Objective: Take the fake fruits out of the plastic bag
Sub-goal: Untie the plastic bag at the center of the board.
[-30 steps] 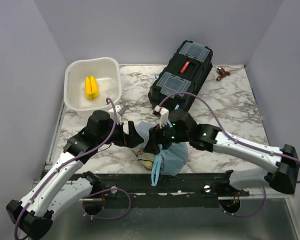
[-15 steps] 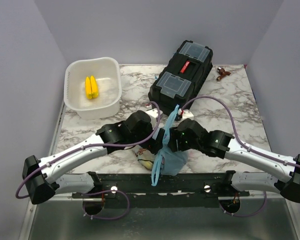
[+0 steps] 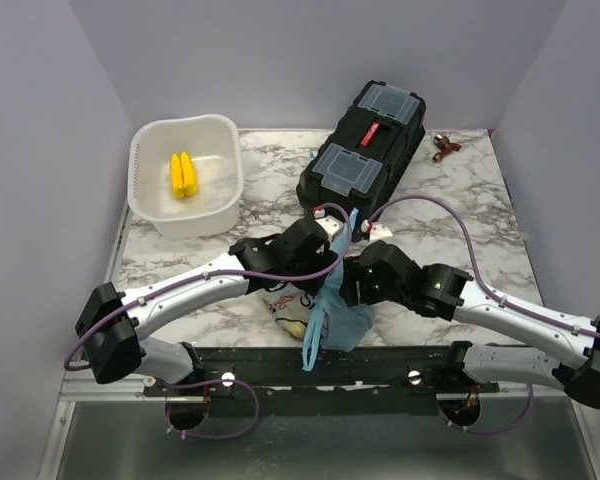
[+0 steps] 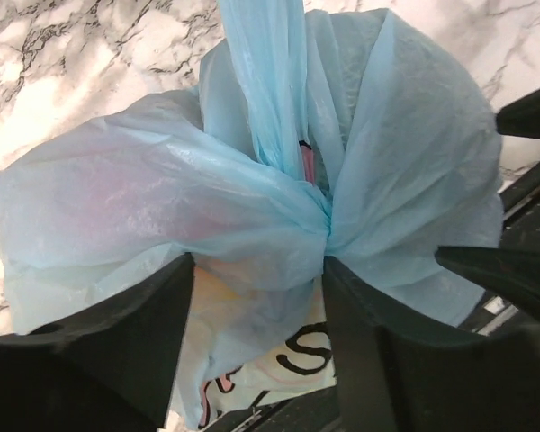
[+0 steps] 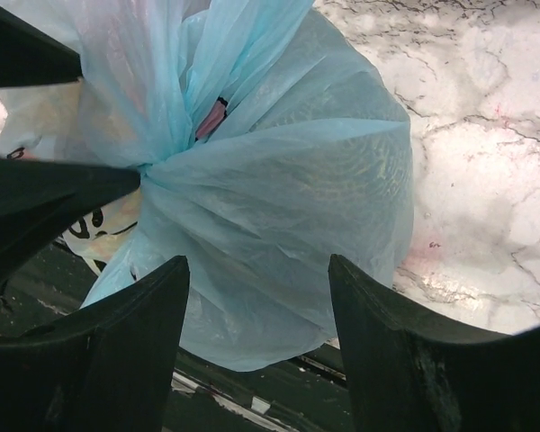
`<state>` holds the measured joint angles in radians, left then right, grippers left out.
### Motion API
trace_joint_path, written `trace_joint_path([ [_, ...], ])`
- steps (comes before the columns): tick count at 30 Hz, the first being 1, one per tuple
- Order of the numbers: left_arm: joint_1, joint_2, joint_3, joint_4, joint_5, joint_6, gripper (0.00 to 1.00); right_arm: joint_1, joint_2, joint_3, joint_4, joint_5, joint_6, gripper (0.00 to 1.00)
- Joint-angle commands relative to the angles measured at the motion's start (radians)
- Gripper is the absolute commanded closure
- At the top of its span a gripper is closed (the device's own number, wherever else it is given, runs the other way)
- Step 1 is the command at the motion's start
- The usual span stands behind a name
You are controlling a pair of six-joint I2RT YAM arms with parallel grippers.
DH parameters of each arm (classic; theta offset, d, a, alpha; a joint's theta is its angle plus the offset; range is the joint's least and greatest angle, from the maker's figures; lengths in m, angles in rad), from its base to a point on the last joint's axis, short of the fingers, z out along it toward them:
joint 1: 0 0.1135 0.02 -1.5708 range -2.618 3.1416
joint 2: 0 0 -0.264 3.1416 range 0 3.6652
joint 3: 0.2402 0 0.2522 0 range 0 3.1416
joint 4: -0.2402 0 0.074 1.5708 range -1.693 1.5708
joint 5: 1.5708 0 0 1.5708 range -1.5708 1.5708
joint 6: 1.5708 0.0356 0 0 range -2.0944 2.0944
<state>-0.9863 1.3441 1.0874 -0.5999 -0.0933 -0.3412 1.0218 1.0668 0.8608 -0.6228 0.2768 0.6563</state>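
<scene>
**A:** From overhead, where's the plastic bag (image 3: 345, 312)?

**B:** Directly beneath the left claw (image 3: 316, 274) and right claw (image 3: 346, 288), which meet over it from opposite sides. One handle loop (image 3: 311, 350) dangles on the arm-base side of both claws. The black toolbox (image 3: 362, 150) lies beyond them, and its red label (image 3: 378, 130) is too small to read.

**A:** Left wrist view?

**B:** The left claw's jaws stand part-way apart, with the bag's gathered neck (image 4: 328, 236) bulging between them. Whether they pinch it, I can't tell. Closer in toward the fingers, a black "S" (image 4: 301, 353) shows on white print, and nothing more is legible.

**A:** Right wrist?

**B:** Much the same: jaws part-way apart astride a blue lobe (image 5: 288, 234), grip unclear. The fake fruits are hidden inside the film.

**A:** Handling?

**B:** I'd judge it light, limp and slippery. Take the bunched neck or a loop, not the smooth belly. Loose fruits could roll off once freed.
</scene>
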Motion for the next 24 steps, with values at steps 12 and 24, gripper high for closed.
trace_joint_path([
  [12, -0.017, -0.008, -0.003, 0.048, 0.004, -0.018, 1.0, 0.001, -0.076, -0.018, 0.072, -0.045, 0.005, 0.29],
  [24, 0.018, -0.105, -0.097, 0.166, 0.158, -0.096, 1.0, 0.001, -0.003, -0.04, 0.274, -0.053, -0.047, 0.31],
])
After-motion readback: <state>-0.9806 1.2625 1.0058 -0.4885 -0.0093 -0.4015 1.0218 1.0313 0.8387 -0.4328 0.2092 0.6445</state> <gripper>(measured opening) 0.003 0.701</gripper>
